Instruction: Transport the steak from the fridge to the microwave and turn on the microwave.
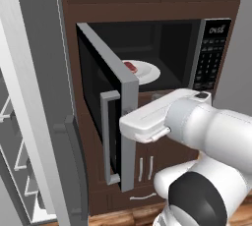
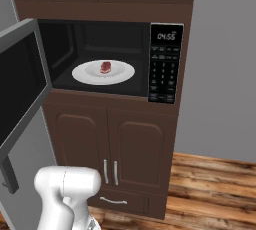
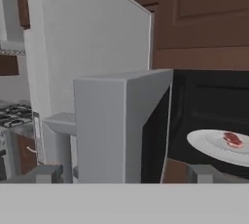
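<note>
1. Small flat red raw steak: resting near centre of round white plate inside wide black built-in microwave; soft, light, likely slippery; no further grasp judged necessary.
2. Silver-framed dark-glass microwave door: swung open; rigid, hinged; push on outer face near vertical silver handle to close.
3. Gripper: jaws fully spread, empty, just beside door's free edge.
</note>
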Motion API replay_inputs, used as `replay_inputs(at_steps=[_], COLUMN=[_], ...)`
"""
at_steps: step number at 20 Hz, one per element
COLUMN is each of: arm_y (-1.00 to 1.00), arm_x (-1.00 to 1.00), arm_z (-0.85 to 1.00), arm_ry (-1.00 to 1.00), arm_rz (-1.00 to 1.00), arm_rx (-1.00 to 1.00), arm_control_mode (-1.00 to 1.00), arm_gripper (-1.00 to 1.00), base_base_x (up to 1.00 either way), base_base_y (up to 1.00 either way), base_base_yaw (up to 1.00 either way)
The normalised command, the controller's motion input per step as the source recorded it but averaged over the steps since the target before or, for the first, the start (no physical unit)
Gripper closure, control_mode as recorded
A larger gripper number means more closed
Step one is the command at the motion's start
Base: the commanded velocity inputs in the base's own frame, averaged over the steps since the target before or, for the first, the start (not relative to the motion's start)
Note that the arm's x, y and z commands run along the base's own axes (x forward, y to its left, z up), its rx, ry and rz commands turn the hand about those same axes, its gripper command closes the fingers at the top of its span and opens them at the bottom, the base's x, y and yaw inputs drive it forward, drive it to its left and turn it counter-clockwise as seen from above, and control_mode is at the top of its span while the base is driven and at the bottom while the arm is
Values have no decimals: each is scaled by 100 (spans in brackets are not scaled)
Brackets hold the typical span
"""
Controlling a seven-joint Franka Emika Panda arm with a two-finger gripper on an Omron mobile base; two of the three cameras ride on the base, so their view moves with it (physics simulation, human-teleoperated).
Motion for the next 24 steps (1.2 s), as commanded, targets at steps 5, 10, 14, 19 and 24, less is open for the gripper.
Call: replay_inputs(at_steps=[5, 10, 14, 19, 24], arm_y=[4, 4, 7, 5, -10], arm_x=[24, 22, 21, 21, 21], arm_z=[-42, -40, -38, -37, -35], arm_ry=[-6, -9, -9, -8, -9], arm_rz=[-3, -3, -3, -3, -9], arm_rx=[7, 7, 7, 6, 1], arm_control_mode=[-100, -100, -100, -100, -100], arm_gripper=[-100, -100, -100, -100, -100], base_base_x=[0, 0, 0, 0, 0], base_base_y=[0, 0, 0, 0, 0], base_base_yaw=[0, 0, 0, 0, 0])
